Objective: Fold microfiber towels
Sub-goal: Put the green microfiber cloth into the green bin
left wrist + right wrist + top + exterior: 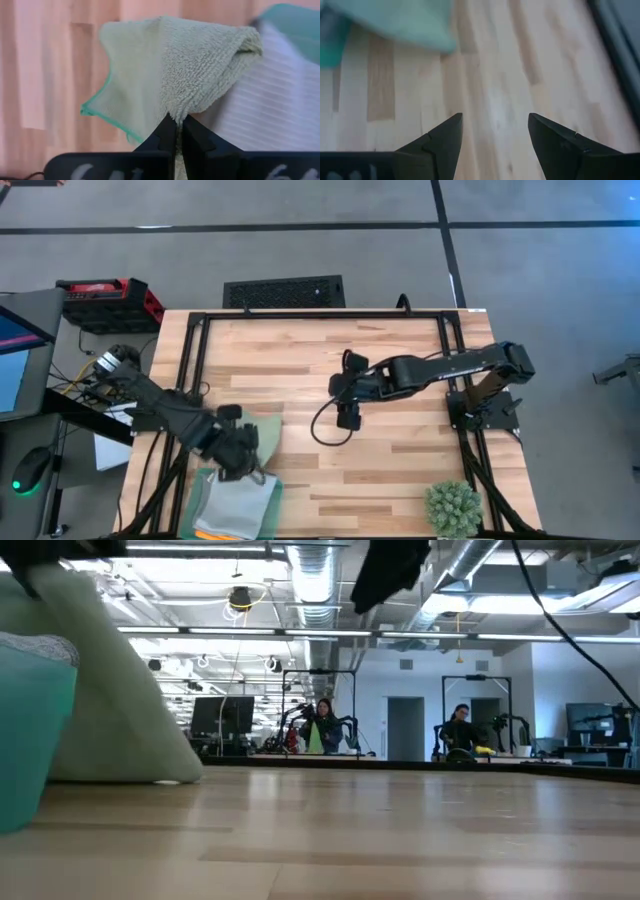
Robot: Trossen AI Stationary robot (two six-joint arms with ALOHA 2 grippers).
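My left gripper (240,457) is at the table's near left, shut on a light green microfiber towel (266,434), which also shows in the left wrist view (165,65) and hangs at the left of the low view (110,690). Beside it a green translucent tray (270,498) holds a stack of folded towels, a pale grey-blue towel (232,502) on top and an orange edge (208,532) below it. My right gripper (347,416) hovers open over the bare middle of the table, with nothing between its fingers (495,135). My left gripper pinches a bunched fold of the green towel (175,114) between its two shut fingers, pointing steeply down from above. Several layers gather at the pinch. The towel spreads out from the fingers, slack, and its lower edge (150,778) reaches the tabletop.
A small spiky green plant (453,508) stands at the near right corner. Bare wooden tabletop (390,470) lies between the tray and the plant. Black frame rails (320,314) run along the table's edges. People sit at desks far behind the table (320,728).
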